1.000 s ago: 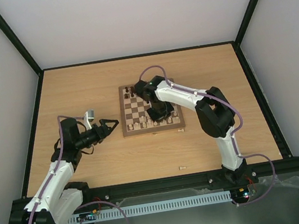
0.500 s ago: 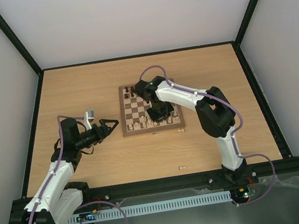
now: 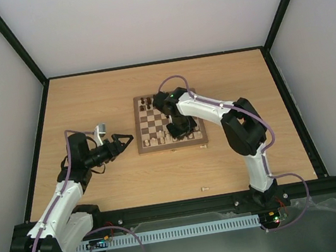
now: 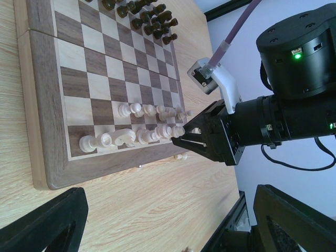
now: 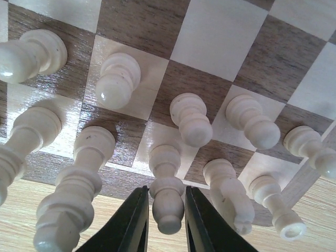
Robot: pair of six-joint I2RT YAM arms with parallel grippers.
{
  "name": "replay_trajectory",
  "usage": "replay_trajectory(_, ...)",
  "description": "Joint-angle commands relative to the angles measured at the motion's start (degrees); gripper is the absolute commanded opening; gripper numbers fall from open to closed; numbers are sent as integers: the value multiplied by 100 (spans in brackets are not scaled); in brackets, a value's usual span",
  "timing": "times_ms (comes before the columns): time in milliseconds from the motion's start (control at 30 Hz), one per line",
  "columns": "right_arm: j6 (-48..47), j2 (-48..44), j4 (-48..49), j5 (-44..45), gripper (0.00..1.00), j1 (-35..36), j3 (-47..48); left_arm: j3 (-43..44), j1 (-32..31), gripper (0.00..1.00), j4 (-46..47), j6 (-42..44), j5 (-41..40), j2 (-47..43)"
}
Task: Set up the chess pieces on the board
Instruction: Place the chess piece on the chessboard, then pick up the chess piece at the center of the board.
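The board (image 3: 137, 126) lies mid-table, with dark pieces (image 3: 147, 100) along its far side and pale chess pieces (image 3: 157, 140) in its two near rows. My right gripper (image 3: 179, 129) is low over the near row. In the right wrist view its fingers (image 5: 135, 220) close on the sides of a pale chess piece (image 5: 167, 197) that stands on a near-edge square of the board (image 5: 220, 31). The left wrist view shows this gripper (image 4: 179, 137) at the pale rows (image 4: 126, 137). My left gripper (image 3: 123, 137) is open and empty, left of the board.
One pale piece (image 3: 203, 148) lies on the table just off the board's near right edge; it also shows in the left wrist view (image 4: 181, 156). Another pale piece (image 3: 205, 188) lies near the front rail. Walls enclose the table.
My right arm has shifted slightly, with its gripper settling lower over the near row. The left arm has not moved.
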Motion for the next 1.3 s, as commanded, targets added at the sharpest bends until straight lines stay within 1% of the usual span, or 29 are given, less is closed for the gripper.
replay_trajectory(0, -44, -135, -168, -35, 21, -13, -83, -33, 46, 89, -80, 63, 39, -4)
replay_trajectory(100, -52, -195, -155, 4, 22, -11, -26, -20, 43, 89, -96, 70, 34, -2)
replay_trajectory(167, -48, -248, -148, 59, 27, -7, 28, -10, 46, 89, -101, 74, 25, 3)
replay_trajectory(300, -20, -398, -175, 121, 30, -10, 125, -2, 41, 89, -132, 68, 7, -18)
replay_trajectory(467, 71, -789, -249, 163, 34, -10, 190, 51, 45, 90, -228, 104, -31, -70)
replay_trajectory(533, 161, -1085, -185, 196, 38, -12, 116, 93, 39, 90, -305, 157, -52, -84)
replay_trajectory(600, 261, -1473, -17, 192, 39, -9, -104, 143, 42, 90, -410, 236, -48, -116)
replay_trajectory(700, 446, -2176, 290, 147, 42, -11, -677, 235, 31, 91, -557, 398, 21, -188)
replay_trajectory(767, 575, -2625, 558, 59, 47, -6, -1036, 315, -40, 92, -712, 578, 49, -279)
replay_trajectory(833, 726, -3111, 864, -25, 52, -6, -1400, 414, -252, 94, -939, 829, 9, -391)
replay_trajectory(900, 863, -3596, 1144, -142, 59, -19, -1743, 460, -645, 95, -1072, 976, -231, -542)
replay_trajectory(933, 937, -3860, 1290, -154, 63, -18, -1914, 467, -959, 96, -1110, 1030, -472, -621)
replay_trajectory(1000, 1068, -4339, 1537, -198, 71, -20, -2154, 486, -1703, 97, -1194, 1088, -1080, -689)
replay_trajectory(1033, 1137, -4594, 1633, -168, 73, -22, -2258, 475, -2132, 97, -1185, 1061, -1375, -689)
replay_trajectory(1067, 1210, -4823, 1723, -151, 75, -15, -2334, 470, -2535, 96, -1168, 1014, -1733, -656)
replay_trajectory(1133, 1329, -5294, 1893, -180, 77, -20, -2485, 469, -3577, 96, -1025, 941, -2425, -545)
replay_trajectory(1267, 1483, -6318, 2157, -330, 78, -21, -2820, 464, -5501, 95, -598, 1090, -4207, -78)
